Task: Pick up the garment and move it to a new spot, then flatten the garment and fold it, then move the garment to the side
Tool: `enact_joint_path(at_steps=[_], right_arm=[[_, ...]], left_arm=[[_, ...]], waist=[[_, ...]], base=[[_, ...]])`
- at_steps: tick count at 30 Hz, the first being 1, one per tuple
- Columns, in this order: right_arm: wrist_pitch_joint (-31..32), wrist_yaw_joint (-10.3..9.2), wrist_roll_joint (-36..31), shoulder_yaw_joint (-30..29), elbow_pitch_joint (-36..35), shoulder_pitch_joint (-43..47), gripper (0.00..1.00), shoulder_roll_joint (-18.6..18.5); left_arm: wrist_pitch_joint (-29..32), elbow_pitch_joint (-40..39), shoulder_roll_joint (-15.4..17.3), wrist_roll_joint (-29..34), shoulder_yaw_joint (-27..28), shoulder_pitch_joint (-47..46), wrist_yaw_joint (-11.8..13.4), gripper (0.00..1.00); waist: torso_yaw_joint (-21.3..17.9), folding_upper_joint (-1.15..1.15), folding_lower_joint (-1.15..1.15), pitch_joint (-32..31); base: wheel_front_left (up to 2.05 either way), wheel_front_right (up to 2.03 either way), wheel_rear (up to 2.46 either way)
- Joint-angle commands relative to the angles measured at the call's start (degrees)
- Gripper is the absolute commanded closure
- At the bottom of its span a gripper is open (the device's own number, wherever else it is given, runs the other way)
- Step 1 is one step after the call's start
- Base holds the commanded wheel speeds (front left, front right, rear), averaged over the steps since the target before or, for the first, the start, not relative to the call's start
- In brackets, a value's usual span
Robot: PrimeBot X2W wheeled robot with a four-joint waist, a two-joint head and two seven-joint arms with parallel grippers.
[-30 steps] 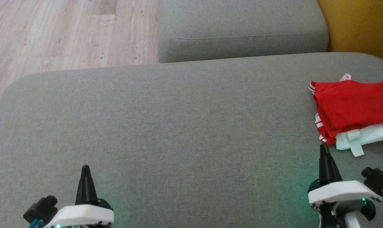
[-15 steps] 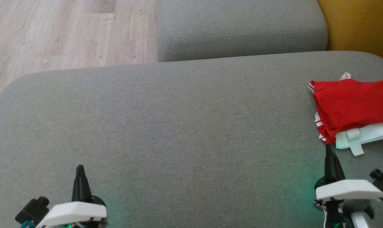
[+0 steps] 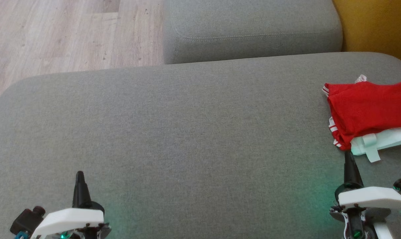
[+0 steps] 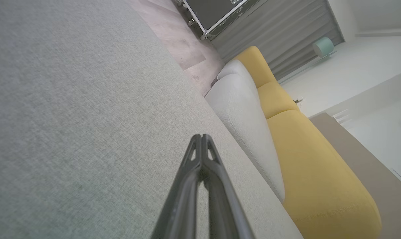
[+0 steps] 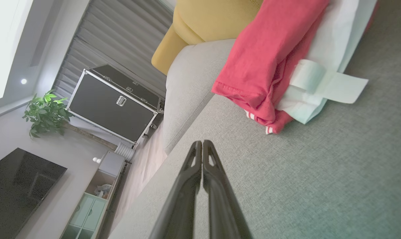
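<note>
A folded red garment (image 3: 366,108) with white-striped edges lies at the right side of the grey sofa seat (image 3: 187,132), on top of a folded pale mint cloth (image 3: 383,141). In the right wrist view the red garment (image 5: 270,56) and the pale cloth (image 5: 323,79) lie ahead and to the right of my fingertips. My right gripper (image 3: 348,155) is shut and empty, its tip just short of the garment's near corner. My left gripper (image 3: 79,174) is shut and empty at the lower left, over bare cushion; its closed tips (image 4: 201,136) point along the seat.
A second grey cushion (image 3: 250,30) lies beyond the seat, with a yellow sofa part (image 3: 376,26) at the far right and wooden floor (image 3: 54,33) to the far left. A black flight case (image 5: 117,103), a plant (image 5: 44,113) and a dark screen (image 5: 18,186) stand in the room.
Both grippers have barely moved in the head view, the left drifting left and the right drifting right. The garment has not moved.
</note>
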Motion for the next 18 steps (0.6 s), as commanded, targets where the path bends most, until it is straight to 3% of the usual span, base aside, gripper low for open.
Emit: enact_joint_path(at_steps=[1,18], right_arm=[[0.58,0.12,2.07,0.19,-2.35,-3.38,1.00,-0.21],[3.41,0.14,12.82,-0.88,-3.45,-3.67,1.00,-0.23]], left_arm=[[0.45,-1.99,0.27,-1.68,1.60,-2.98,-0.45,1.00],[3.33,-2.72,0.34,-11.09,3.24,-3.65,-0.78,1.00]], waist=[[-0.02,0.00,0.00,0.03],[-0.25,0.00,0.00,0.36]], base=[[0.00,0.00,0.00],[0.00,0.00,0.00]])
